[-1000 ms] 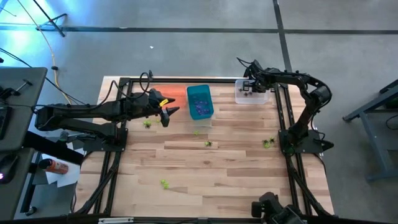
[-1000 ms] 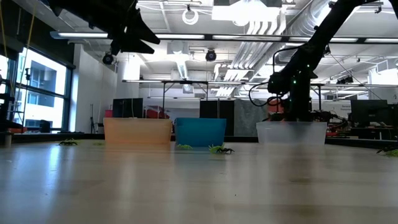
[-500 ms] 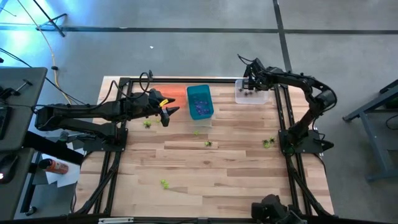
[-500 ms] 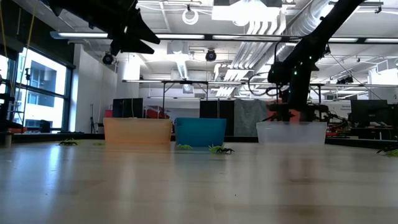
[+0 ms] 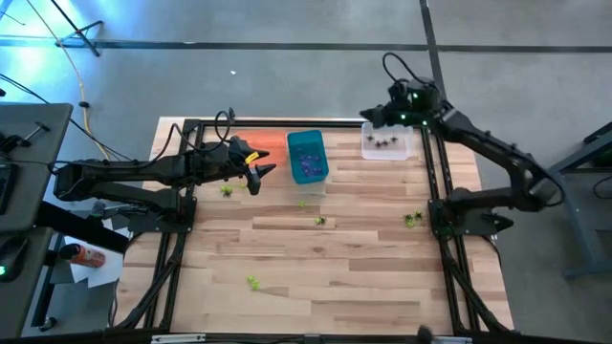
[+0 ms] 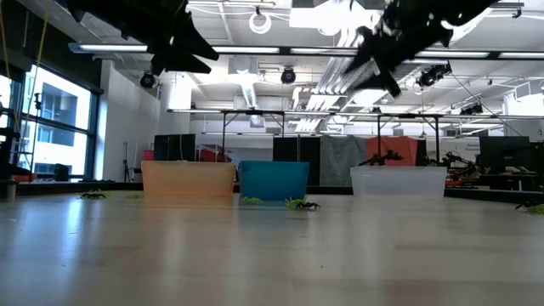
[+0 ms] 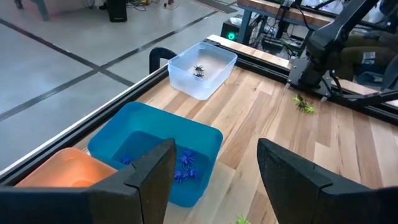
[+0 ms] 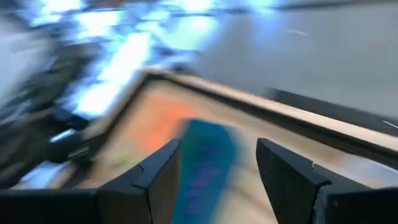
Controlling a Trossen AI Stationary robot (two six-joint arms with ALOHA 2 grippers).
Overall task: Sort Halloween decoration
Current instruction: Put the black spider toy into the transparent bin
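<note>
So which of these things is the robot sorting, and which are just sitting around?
Part of the job:
- yellow-green spiders loose on the table
- black spiders in the clear bin
- purple spiders in the teal bin
- orange bin

Just lying about:
- orange bottle beside the table
- yellow cable on the floor

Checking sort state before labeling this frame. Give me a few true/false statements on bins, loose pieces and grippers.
1. The teal bin holds purple trinkets. True.
2. The clear bin is empty. False: a few dark trinkets lie in it.
3. The right gripper is closed on a trinket. False: its fingers stand apart with nothing between them, raised near the clear bin.
4. Yellow-green trinkets lie loose on the table. True.
5. The left gripper is inside the orange bin. False: it hovers open between the orange and teal bins.
</note>
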